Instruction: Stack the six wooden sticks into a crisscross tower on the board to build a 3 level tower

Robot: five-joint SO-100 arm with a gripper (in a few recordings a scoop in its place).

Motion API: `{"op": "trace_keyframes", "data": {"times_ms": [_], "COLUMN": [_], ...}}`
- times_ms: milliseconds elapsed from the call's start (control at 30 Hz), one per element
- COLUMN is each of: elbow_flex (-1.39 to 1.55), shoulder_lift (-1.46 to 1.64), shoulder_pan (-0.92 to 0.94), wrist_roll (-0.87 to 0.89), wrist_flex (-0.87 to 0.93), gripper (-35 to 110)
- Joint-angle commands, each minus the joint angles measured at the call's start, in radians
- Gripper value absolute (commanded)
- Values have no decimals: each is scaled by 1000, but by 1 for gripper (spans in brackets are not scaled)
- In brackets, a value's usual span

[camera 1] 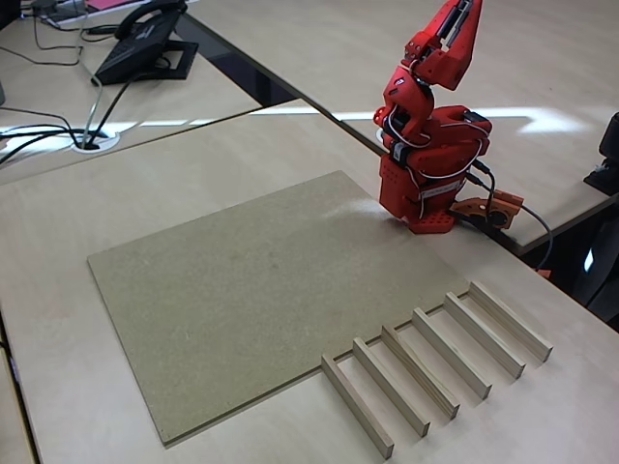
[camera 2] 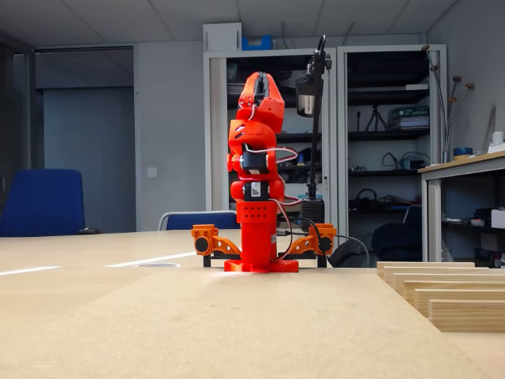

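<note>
Several pale wooden sticks [camera 1: 419, 371] lie flat in a parallel row on the tabletop, just off the board's near-right edge, none resting on another; their ends show at the right [camera 2: 442, 288]. The tan speckled board [camera 1: 242, 290] [camera 2: 197, 332] has nothing on it. No crisscross tower is in view. The red arm stands folded upright on its base [camera 1: 430, 198] beyond the board's far-right edge. Its gripper [camera 1: 455, 24] [camera 2: 259, 85] points up, high above the table and far from the sticks, fingers together and holding nothing.
A black desk phone [camera 1: 145, 39] and cables sit on the neighbouring desk at the top left, beside a cable grommet [camera 1: 95, 141]. The table edge runs close behind the arm and right of the sticks. A black stand [camera 2: 316, 118] rises behind the arm.
</note>
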Motion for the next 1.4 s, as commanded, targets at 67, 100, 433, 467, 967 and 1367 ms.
{"op": "trace_keyframes", "data": {"times_ms": [67, 100, 433, 467, 967, 1367], "elbow_flex": [-137, -192, -680, -730, -1404, -1795], "shoulder_lift": [8, 11, -110, -150, -959, -1430], "shoulder_pan": [-83, -83, -534, -545, -1164, -1324], "wrist_roll": [239, 282, 114, 130, -11, -411], "wrist_flex": [400, 502, 1275, 1321, 1876, 2507], "gripper": [0, 0, 0, 0, 0, 1]}}
